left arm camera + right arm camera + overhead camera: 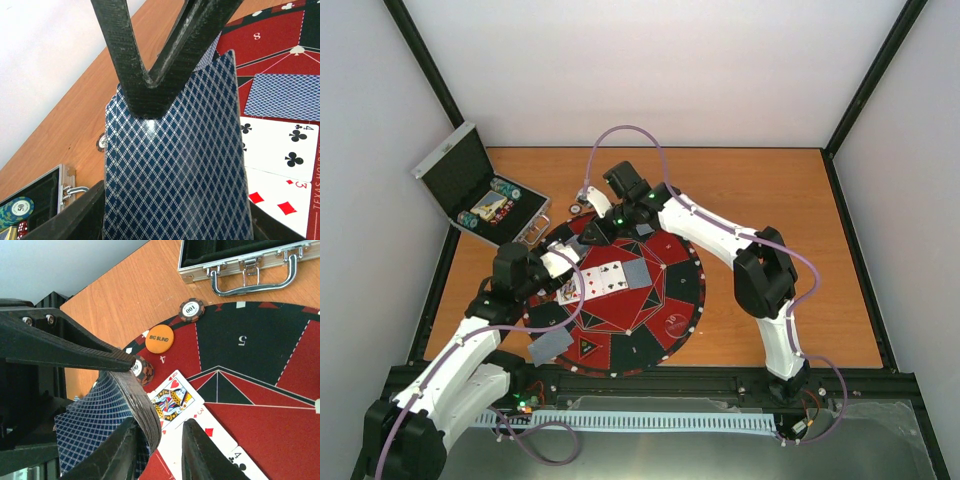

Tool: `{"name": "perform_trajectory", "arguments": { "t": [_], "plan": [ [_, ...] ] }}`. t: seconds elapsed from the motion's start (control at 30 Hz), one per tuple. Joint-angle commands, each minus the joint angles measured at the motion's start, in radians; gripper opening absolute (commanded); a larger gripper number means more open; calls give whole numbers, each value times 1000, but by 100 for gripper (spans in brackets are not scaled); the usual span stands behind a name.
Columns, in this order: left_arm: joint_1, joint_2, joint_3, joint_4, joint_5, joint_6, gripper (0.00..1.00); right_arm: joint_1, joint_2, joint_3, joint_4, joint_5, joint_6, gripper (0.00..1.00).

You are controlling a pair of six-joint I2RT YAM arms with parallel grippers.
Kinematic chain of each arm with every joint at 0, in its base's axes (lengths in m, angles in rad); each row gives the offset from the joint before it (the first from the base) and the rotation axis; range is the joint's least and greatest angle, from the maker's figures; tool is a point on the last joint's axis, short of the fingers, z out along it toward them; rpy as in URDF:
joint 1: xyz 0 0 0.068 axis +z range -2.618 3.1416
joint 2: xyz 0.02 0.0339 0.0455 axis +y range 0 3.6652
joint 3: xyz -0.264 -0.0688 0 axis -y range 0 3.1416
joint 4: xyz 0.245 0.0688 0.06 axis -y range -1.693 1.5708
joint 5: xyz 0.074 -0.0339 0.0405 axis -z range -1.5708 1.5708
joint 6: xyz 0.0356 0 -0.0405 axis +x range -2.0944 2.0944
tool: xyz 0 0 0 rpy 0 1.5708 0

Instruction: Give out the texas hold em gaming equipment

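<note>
My left gripper (542, 268) is shut on a deck of blue-backed playing cards (175, 165), held upright over the mat's left side. My right gripper (160, 432) straddles the deck's bowed top edge (150, 415). One finger lies against the blue back and a gap shows between the other finger and the deck. The queen of hearts (172, 400), three of diamonds (205, 432) and four of clubs (240, 462) lie face up in a row. An orange "BIG BLIND" button (159, 339) and two "100" chips (192, 310) (141, 369) sit near seat 4.
The round red-and-black mat (670, 300) carries face-down cards (638, 272) (550, 345) and a dark triangular marker (588, 348). The open silver case (480, 195) with several chips stands at the back left, its handle (252, 280) facing the mat. Orange tabletop (780, 200) surrounds it.
</note>
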Motion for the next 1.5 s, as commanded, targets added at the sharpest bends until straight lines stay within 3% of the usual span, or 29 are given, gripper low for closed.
{"name": "perform_trajectory", "arguments": {
  "t": [0.0, 0.27, 0.43, 1.3, 1.47],
  "plan": [
    [5, -8, 17, 38, 21, -2, 53, -6, -32, 39, -53, 41, -15, 25],
    [5, -6, 17, 40, 24, -5, 53, -6, -44, 47, -63, 28, -16, 17],
    [5, -5, 17, 38, 25, -5, 53, -6, -51, 49, -57, 19, -16, 3],
    [5, -5, 10, 23, 38, -18, 53, -10, -108, 41, -30, -15, -56, 3],
    [5, 0, 17, 36, 34, -38, 53, -9, -88, 24, -16, -27, -27, 10]
  ]
}}
